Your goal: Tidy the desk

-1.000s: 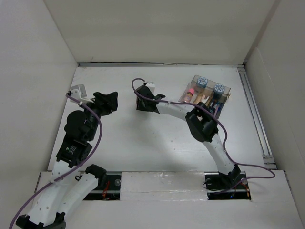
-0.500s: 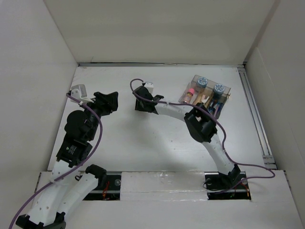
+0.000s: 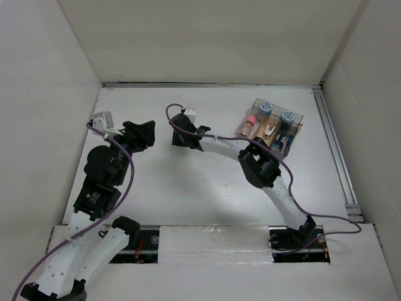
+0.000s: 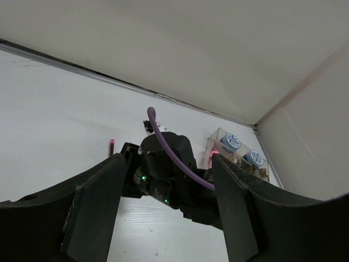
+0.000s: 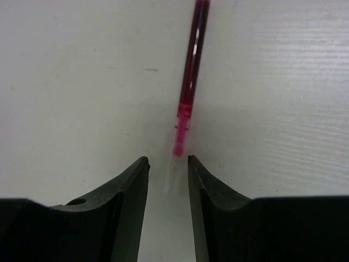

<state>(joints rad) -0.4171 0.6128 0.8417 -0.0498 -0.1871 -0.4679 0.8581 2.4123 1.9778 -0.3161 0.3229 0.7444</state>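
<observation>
The white desk (image 3: 188,188) holds a red pen (image 5: 191,76) with a clear end. In the right wrist view it lies just ahead of my right gripper (image 5: 167,161). That gripper is open by a narrow gap, low over the desk, with the pen's clear end between its fingertips. In the left wrist view the pen (image 4: 111,146) shows beside the right wrist. In the top view my right gripper (image 3: 180,135) covers the pen. My left gripper (image 3: 148,133) is open and empty, to the left of the right gripper and facing it; it also shows in the left wrist view (image 4: 168,164).
A clear plastic compartment box (image 3: 269,125) stands at the back right with two blue-capped items and a pink one inside. A metal rail (image 3: 335,150) runs along the right edge. White walls enclose the desk. Purple cables hang on both arms.
My right gripper has moved a little to the left. My left arm has not moved.
</observation>
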